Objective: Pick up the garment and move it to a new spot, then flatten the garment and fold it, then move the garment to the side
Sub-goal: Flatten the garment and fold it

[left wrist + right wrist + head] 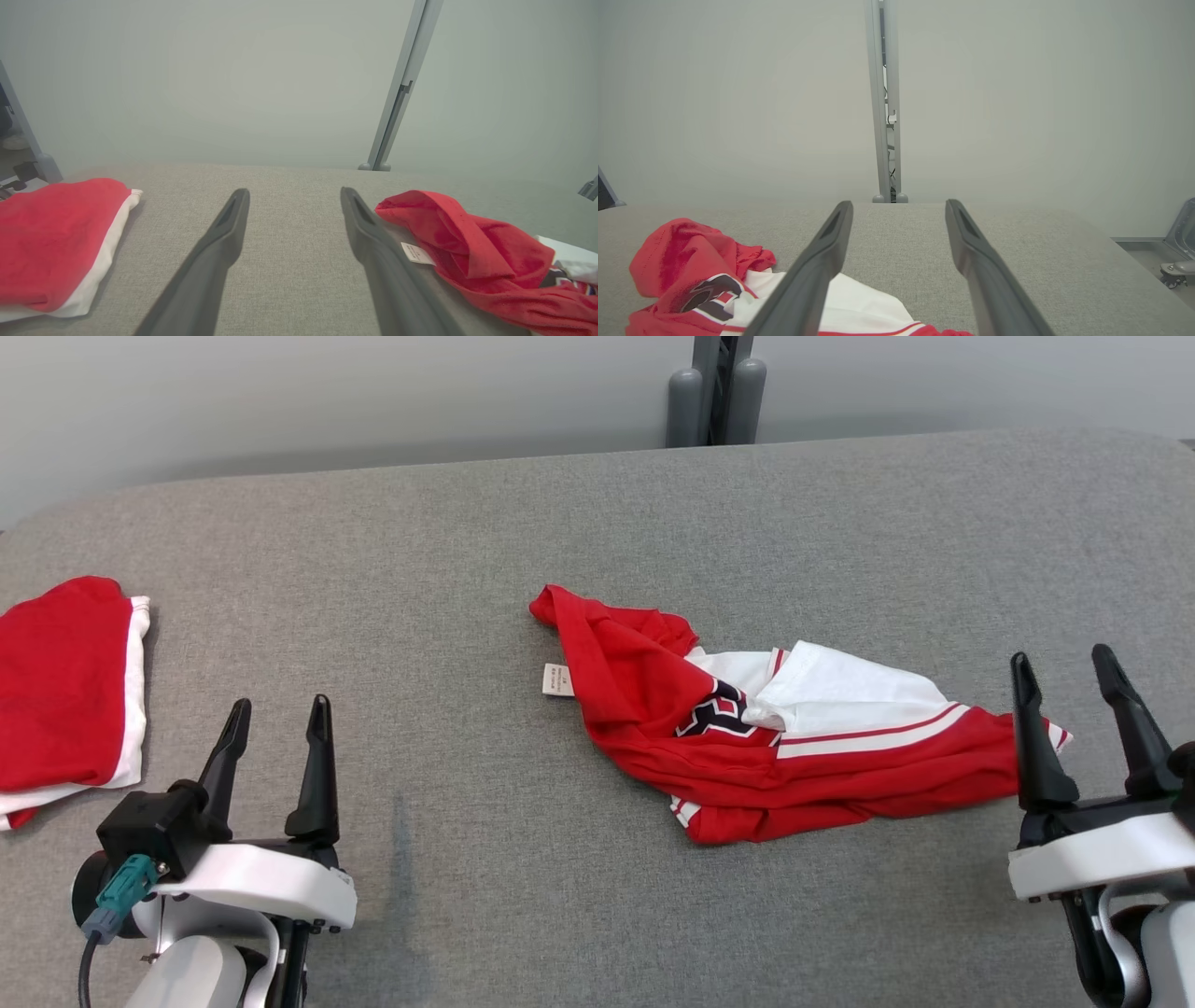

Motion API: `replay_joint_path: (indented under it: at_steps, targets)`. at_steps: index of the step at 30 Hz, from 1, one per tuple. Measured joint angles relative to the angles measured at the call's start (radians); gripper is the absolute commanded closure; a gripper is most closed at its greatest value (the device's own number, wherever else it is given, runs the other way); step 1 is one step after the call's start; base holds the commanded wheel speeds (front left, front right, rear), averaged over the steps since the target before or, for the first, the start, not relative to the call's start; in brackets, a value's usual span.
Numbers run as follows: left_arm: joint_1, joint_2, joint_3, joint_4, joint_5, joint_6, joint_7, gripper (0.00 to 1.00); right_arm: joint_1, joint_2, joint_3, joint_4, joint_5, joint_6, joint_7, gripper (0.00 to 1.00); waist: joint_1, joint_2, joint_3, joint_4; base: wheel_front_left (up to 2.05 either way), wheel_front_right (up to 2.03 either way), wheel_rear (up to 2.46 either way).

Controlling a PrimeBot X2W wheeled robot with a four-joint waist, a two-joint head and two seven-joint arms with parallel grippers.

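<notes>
Grey fabric-covered counter (597,523) takes up most of the head view, pale wall behind it. Task garment (747,737), red and white with a dark emblem, lies crumpled and unfolded on the counter, centre to right of frame, long axis running from upper left down to lower right. Second garment (65,691), red with white edge, folded, sits flat at the left edge of frame, well apart from the crumpled one. Left claw (280,705) at lower left, fingers apart, nothing between them, over bare counter between the two garments. Right claw (1064,653) at lower right, fingers apart, nothing gripped; its inner finger overlaps the garment's right end in head view, and the right wrist view shows the cloth below and left of that finger, gap itself clear. Grey post (714,392) at top centre behind the counter. Small white label (557,679) lies at the garment's left edge, flat on the counter.
</notes>
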Motion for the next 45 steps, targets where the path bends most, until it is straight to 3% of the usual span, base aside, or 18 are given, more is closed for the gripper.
replay_joint_path:
  at_steps: [13,26,36,37,38,45]
  targets:
    - [-0.005,-0.001,-0.035,-0.017,0.01,-0.003,0.009,0.0,0.072,0.032,0.007,-0.112,-0.003,0.0,0.064,0.0,0.0,0.0,0.005,-0.005,0.0,0.0,0.0]
    - [-0.192,-0.084,-0.225,0.083,0.051,-0.131,0.127,0.0,0.029,0.049,0.068,-0.107,0.011,0.0,0.054,0.0,0.0,0.0,0.066,-0.087,0.0,0.0,0.0]
    - [-0.289,-0.114,-0.259,0.289,0.015,-0.207,0.193,0.0,0.0,0.067,0.09,-0.064,0.026,0.0,0.016,0.0,0.0,0.0,0.128,-0.176,0.0,0.0,0.0]
    - [-0.296,-0.114,-0.254,0.295,0.014,-0.21,0.18,0.65,-0.002,0.068,0.089,-0.061,0.027,0.0,0.014,0.0,0.0,0.0,0.131,-0.182,0.0,0.0,0.0]
    - [-0.303,-0.115,-0.244,0.298,0.005,-0.215,0.166,1.0,-0.003,0.07,0.087,-0.059,0.028,0.0,0.009,0.0,-0.0001,0.0,0.134,-0.187,0.0,0.0,0.0]
    - [-0.306,-0.058,-0.215,0.188,0.008,-0.21,0.125,1.0,0.002,0.076,0.056,-0.04,0.03,0.0,-0.001,0.0,-0.0001,0.0,0.125,-0.175,0.0,0.0,0.0]
